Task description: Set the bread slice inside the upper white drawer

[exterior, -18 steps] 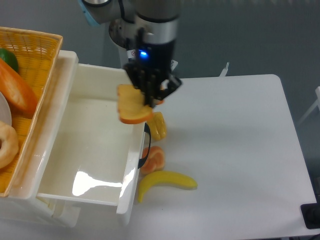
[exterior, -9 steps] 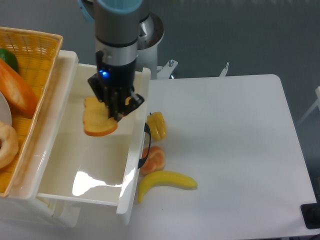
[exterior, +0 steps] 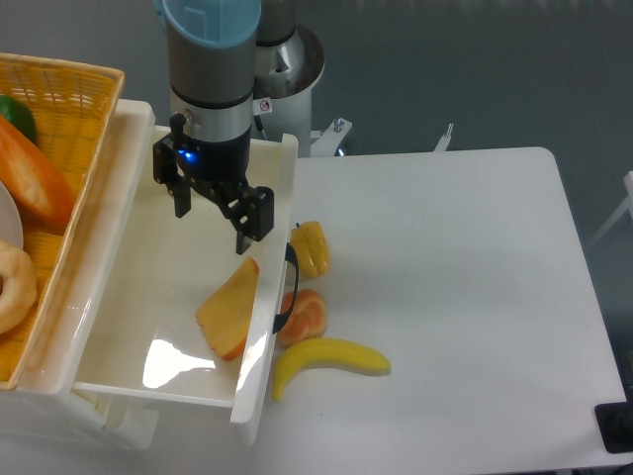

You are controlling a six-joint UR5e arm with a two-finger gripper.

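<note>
Camera view: gripper (exterior: pixel 213 210) hovering with jaws spread, bread slice (exterior: pixel 229 309) leaning inside upper white drawer (exterior: pixel 119 297) at its five o'clock

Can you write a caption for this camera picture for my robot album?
Open gripper above the drawer, toast leaning on its wall.

Yellow-orange bread slice (exterior: pixel 229 308) with darker orange crust, glossy white drawer (exterior: pixel 109 381) with a dark handle, black gripper (exterior: pixel 214 205) showing a small blue light, yellow banana (exterior: pixel 330 361), orange bread roll (exterior: pixel 306 319), yellow wicker basket (exterior: pixel 69 117), white table (exterior: pixel 455 297).
</note>
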